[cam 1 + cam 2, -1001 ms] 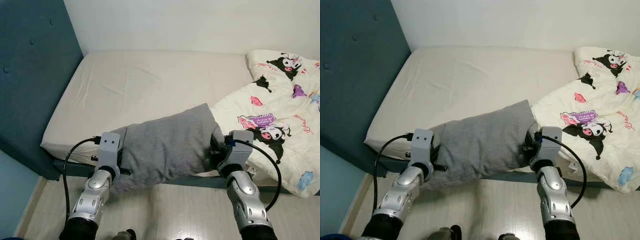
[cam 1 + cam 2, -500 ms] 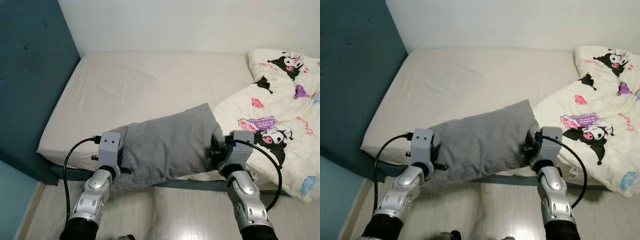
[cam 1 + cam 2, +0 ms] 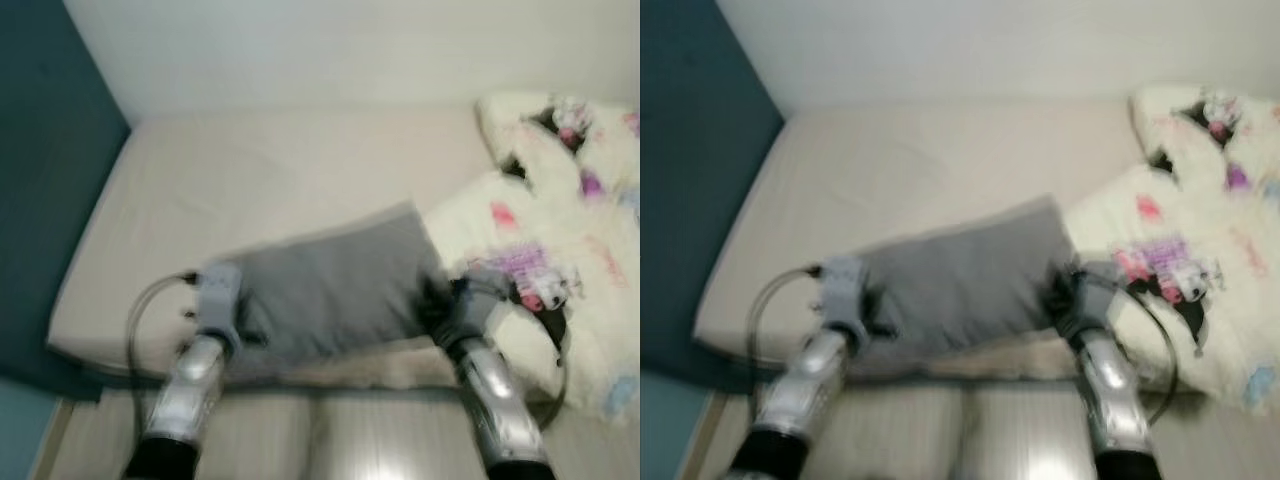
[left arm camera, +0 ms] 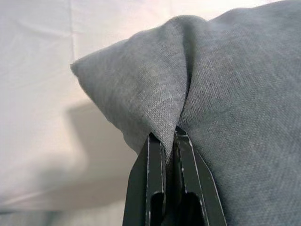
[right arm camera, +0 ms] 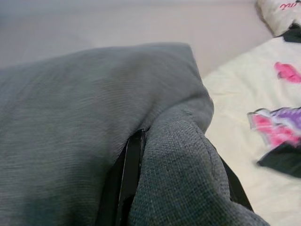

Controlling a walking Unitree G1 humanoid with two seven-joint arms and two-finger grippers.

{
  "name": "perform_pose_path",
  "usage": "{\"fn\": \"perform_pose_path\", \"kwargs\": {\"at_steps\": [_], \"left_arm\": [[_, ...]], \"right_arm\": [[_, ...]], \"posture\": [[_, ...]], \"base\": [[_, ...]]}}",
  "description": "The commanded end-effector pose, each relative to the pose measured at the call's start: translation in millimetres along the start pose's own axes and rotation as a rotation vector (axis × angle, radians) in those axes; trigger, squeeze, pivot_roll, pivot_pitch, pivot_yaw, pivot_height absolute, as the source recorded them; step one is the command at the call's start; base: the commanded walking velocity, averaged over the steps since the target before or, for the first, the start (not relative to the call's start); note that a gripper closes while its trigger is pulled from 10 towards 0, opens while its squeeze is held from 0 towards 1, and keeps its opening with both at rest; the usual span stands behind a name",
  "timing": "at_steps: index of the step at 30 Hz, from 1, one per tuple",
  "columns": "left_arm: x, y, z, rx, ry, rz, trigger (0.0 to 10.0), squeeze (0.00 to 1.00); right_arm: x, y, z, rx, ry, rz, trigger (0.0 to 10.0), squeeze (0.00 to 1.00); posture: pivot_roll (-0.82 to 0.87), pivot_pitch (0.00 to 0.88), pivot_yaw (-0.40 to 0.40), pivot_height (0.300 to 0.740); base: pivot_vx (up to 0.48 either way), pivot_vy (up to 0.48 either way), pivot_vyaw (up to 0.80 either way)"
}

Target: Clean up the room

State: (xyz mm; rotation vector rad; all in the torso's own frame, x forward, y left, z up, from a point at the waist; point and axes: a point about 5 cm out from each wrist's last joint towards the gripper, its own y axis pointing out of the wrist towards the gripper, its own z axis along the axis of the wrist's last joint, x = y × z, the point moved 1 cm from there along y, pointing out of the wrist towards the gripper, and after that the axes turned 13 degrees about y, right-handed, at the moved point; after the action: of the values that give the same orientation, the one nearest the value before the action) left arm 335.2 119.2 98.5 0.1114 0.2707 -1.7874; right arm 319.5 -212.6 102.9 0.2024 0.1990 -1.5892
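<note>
Evidently, the following applies at this moment.

Change since earlier frames: both head views are now blurred and the whole scene has shifted, with more of the beige mattress [image 3: 280,180] and less of the floor in view; this reads as camera motion, so the robot is judged to be walking or leaning toward the bed. The pillow keeps the same place between the two arms as a second ago.

Task item: a grey rectangular fabric pillow [image 3: 335,285], carried crosswise between the arms, hanging over the near edge of the bed, tilted with its right end higher. It does not touch the mattress.

Meaning for the task: judged, the pillow is in transit to the bed and not yet set down; the bare mattress toward the dark teal padded headboard [image 3: 45,180] looks the likely place for it.

Left tool [image 4: 168,137]: its two black fingers [image 4: 151,165] are narrowly closed, pinching a fold of grey cloth just below the pillow's corner.

Right tool [image 5: 178,155]: one black finger [image 5: 131,165] lies against the pillow's side and a bulge of cloth sits between it and the other, so it grips the pillow's right end.

Arm pose: both silver arms reach forward, roughly parallel, wrists level with the mattress edge.

Surroundings: a cream quilt printed with cartoon figures [image 3: 560,210] lies bunched on the bed's right side, just beside the right wrist.

Risk, judged: the pinch on thin cloth could slip.
</note>
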Motion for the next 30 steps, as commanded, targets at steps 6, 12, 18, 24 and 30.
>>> {"fn": "perform_pose_path", "kwargs": {"at_steps": [6, 12, 18, 24, 30], "left_arm": [[-7.4, -3.5, -5.2, -0.003, 0.002, 0.014, 10.0, 0.0], [-7.3, -3.5, -5.1, 0.0, 0.005, 0.01, 10.0, 0.0], [-6.4, -3.7, -5.1, 0.002, 0.014, -0.003, 10.0, 0.0], [-5.3, -3.5, -5.4, 0.0, 0.058, -0.026, 10.0, 0.0], [-4.6, -2.7, -4.3, 0.007, 0.056, -0.028, 10.0, 0.0]], "right_arm": [[-28.0, 4.6, 1.5, 0.02, 0.017, 0.1, 10.0, 0.0], [-28.6, 4.7, 1.5, 0.02, 0.018, 0.103, 10.0, 0.0], [-28.9, 4.7, 1.2, 0.019, 0.02, 0.102, 10.0, 0.0], [-28.3, 3.3, -0.1, 0.02, 0.023, 0.094, 10.0, 0.0], [-25.3, 1.8, -1.0, 0.02, 0.022, 0.083, 10.0, 0.0]], "posture": [[0.01, 0.206, -0.002, 0.733], [0.01, 0.2, -0.003, 0.733], [0.02, 0.202, -0.002, 0.733], [0.02, 0.209, 0.003, 0.733], [0.02, 0.209, 0.005, 0.733]], "base": [[0.338, 0.0, 0.0], [0.329, 0.0, 0.0], [0.249, 0.0, 0.0], [0.0, 0.0, 0.0], [0.0, 0.0, 0.0]]}}
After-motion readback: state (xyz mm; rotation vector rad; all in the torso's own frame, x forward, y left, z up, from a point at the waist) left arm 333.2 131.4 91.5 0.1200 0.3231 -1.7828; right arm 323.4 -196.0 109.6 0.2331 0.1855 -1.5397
